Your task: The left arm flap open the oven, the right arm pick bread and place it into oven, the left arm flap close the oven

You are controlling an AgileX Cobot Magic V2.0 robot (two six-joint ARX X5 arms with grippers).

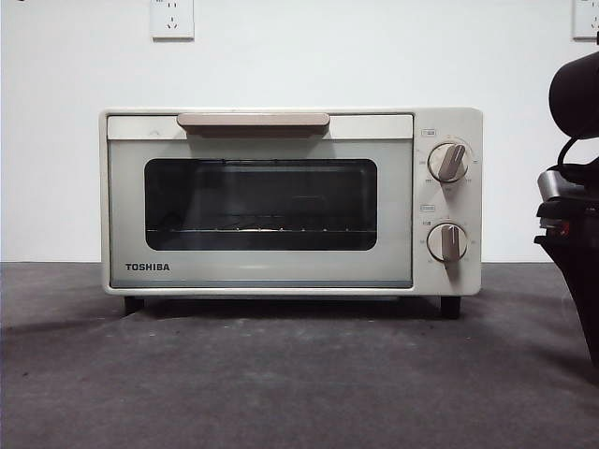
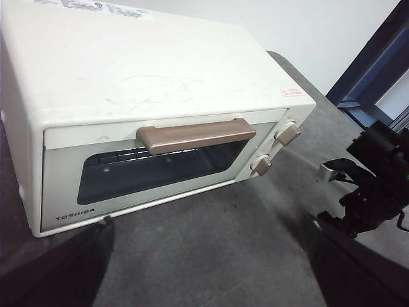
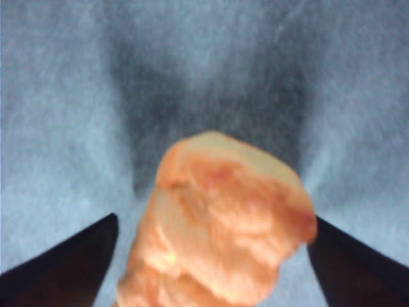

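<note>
Biggest thing first: the cream-white TOSHIBA toaster oven (image 1: 290, 201) w/ dark glass door sits shut on the dark grey felt-like table (image 1: 281, 374), its beige bar handle (image 1: 253, 122) up along the door's upper edge. Front view shows a wire rack behind the glass, but the interior is too dark to make out much else. My left wrist cam shows the oven's scuffed top panel and a small red-print sticker (image 2: 291, 92) near one corner — front view can't see either. Two beige knobs (image 1: 447, 162) stacked on the control panel; dial markings too small to read.

My right arm (image 1: 573, 187) — bulky, black — is cut off at the front view's edge; its claw isn't visible there. The left wrist cam catches it (image 2: 374, 182) beside the oven on the knob side, well apart from the door, but dark and tangled, so I can't tell the jaw details from that angle.

Right wrist cam only: the golden-orange lumpy loaf of bread (image 3: 220, 224), blurred and very close, sits between my right gripper (image 3: 214, 256) jaws, which stand wide on either side w/ gaps showing — whether they touch it I can't tell. Bread isn't seen in the other 2 views.

My left gripper (image 2: 211, 268): only dark blurred jaw edges at the frame corners, spread wide, nothing between them, short of the oven door.
</note>
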